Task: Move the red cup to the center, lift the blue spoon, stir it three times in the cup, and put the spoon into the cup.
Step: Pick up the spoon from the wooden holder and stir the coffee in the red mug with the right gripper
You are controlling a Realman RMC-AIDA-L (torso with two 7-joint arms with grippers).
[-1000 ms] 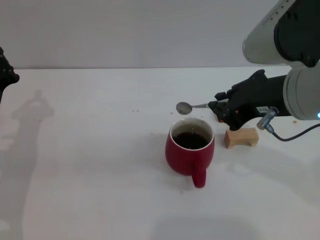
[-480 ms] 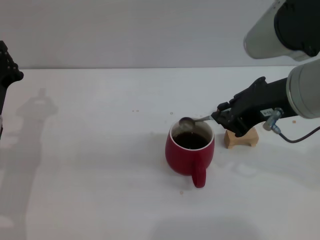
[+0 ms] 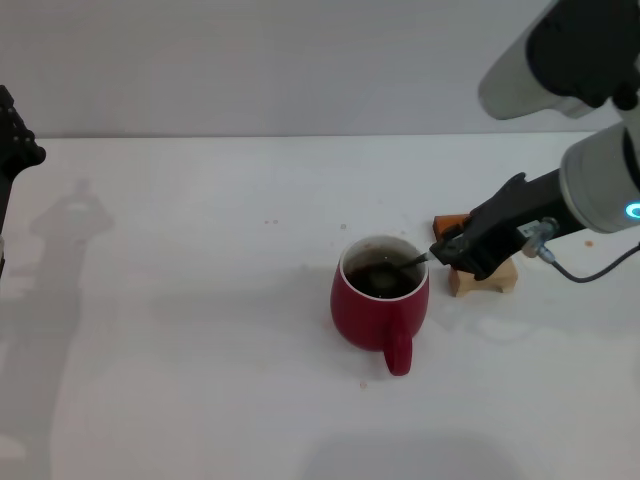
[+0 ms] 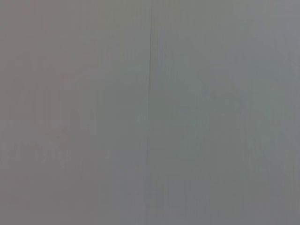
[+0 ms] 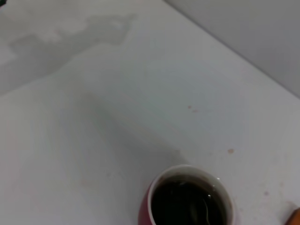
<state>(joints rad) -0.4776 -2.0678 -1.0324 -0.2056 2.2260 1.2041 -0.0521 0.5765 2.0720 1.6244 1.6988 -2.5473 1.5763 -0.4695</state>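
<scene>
The red cup (image 3: 381, 303) stands near the middle of the white table, handle toward me, with dark liquid inside. It also shows in the right wrist view (image 5: 187, 201). My right gripper (image 3: 447, 254) is just right of the cup's rim, shut on the blue spoon (image 3: 405, 265). The spoon slants down into the cup, its grey bowl sunk in the liquid and faintly seen in the right wrist view (image 5: 199, 209). Its handle's end is hidden in the gripper. My left gripper (image 3: 12, 140) is parked at the far left edge. The left wrist view shows only a grey surface.
A tan wooden block (image 3: 490, 278) lies right of the cup, partly under my right gripper. An orange-brown block (image 3: 450, 222) lies just behind it. Small brown specks dot the table (image 3: 200, 330) around the cup.
My right gripper has come down and toward the cup. The spoon's bowl went from above and behind the rim down into the liquid. The cup has not moved.
</scene>
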